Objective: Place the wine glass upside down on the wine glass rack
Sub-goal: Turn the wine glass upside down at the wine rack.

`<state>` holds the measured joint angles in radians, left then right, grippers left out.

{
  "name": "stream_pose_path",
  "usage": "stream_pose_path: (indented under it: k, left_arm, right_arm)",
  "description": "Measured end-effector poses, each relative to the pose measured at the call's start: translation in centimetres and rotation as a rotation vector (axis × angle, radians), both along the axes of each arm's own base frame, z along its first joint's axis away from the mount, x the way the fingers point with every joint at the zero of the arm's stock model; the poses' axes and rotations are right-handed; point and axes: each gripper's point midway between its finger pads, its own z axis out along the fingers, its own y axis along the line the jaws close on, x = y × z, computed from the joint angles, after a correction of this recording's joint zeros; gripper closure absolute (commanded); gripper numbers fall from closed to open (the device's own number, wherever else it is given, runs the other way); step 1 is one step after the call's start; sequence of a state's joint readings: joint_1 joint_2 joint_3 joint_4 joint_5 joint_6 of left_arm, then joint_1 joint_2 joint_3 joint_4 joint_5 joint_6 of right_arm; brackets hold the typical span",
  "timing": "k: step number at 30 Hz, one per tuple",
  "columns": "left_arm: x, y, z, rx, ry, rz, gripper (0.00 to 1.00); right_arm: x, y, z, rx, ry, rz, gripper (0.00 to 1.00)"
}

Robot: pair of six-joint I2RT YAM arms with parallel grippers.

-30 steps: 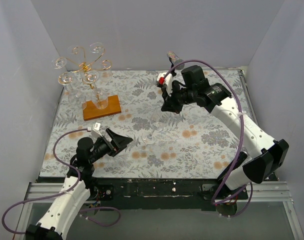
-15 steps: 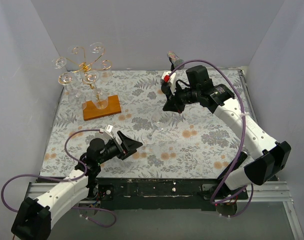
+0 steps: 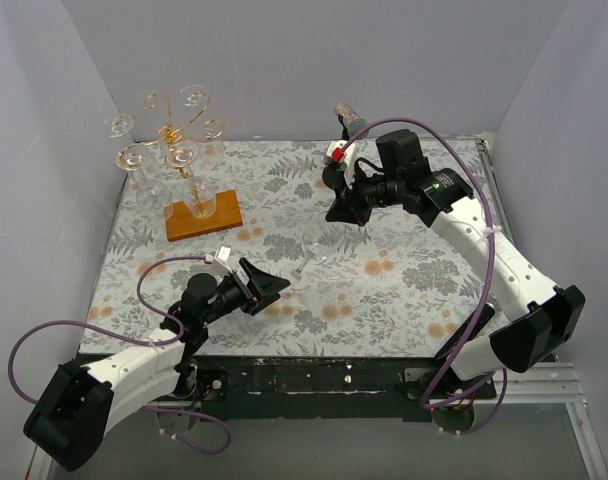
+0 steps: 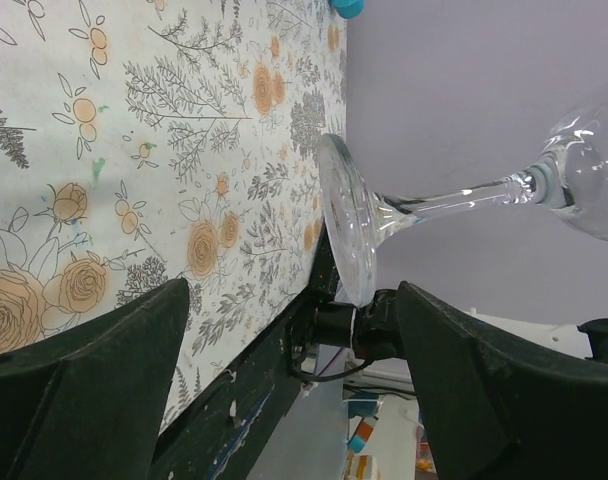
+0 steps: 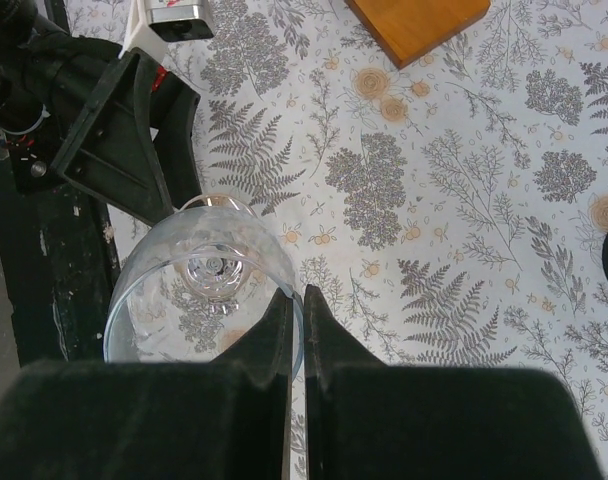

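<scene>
The wine glass point(image 5: 199, 270) is near the middle of the bench point(image 3: 404, 290), roughly upright with its bowl up. It has not yet been turned over and is well apart from the rack point(image 3: 174, 135) at the far left corner. The right gripper point(image 5: 296, 295) is pinched tight on the bowl's rim from above. The left gripper point(image 3: 269, 287) stands wide open with the glass's foot just beyond its fingertips, apparently touching neither, so it holds nothing. Whether the foot clears the bench I cannot tell. This looks like a handover being set up. Turning the glass over, carrying it across and hanging it all remain.
</scene>
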<state>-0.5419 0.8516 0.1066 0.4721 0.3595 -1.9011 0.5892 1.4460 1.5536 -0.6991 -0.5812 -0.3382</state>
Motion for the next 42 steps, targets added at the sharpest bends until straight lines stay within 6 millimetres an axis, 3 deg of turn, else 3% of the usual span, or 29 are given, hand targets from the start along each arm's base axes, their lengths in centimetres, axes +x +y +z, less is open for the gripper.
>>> stream_pose_path:
  k: [5, 9, 14, 17, 25, 29, 32, 38, 42]
  left_arm:
    - [0.5, -0.7, -0.2, 0.008, 0.024, 0.009, 0.43]
    - [1.0, -1.3, 0.5, 0.003, 0.014, 0.017, 0.53]
    - [1.3, -1.9, 0.7, 0.005, 0.020, 0.024, 0.78]
    - [1.4, -2.2, 1.1, -0.003, 0.016, 0.025, 1.00]
    - [1.7, -1.9, 1.6, -0.017, 0.016, 0.056, 1.00]
    - [1.6, -1.4, 2.2, -0.006, -0.019, 0.073, 1.00]
    - [1.7, -0.6, 1.8, 0.047, -0.048, 0.099, 1.00]
    - [1.7, 1.4, -0.2, 0.211, -0.057, 0.141, 1.00]
    - [2.4, 2.4, 0.9, 0.289, -0.111, 0.180, 1.00]
  right_arm:
    - [-0.1, 0.1, 0.1, 0.005, 0.005, 0.006, 0.99]
    - [-0.2, 0.1, 0.1, 0.007, 0.007, 0.009, 0.99]
    - [-0.2, 0.1, -0.3, 0.005, 0.013, 0.012, 0.99]
    - [-0.2, 0.1, -0.4, 0.004, 0.013, 0.012, 0.99]
    - [-0.2, 0.1, -0.3, 0.017, 0.001, 0.025, 0.98]
    - [-0.6, 0.2, 0.2, 0.037, -0.005, 0.042, 0.69]
    - [-1.2, 0.3, 0.6, 0.054, -0.003, 0.059, 0.55]
    - [-1.8, -0.1, 1.6, 0.066, -0.048, 0.073, 0.41]
    - [-2.0, -0.6, 1.9, 0.060, -0.077, 0.085, 0.36]
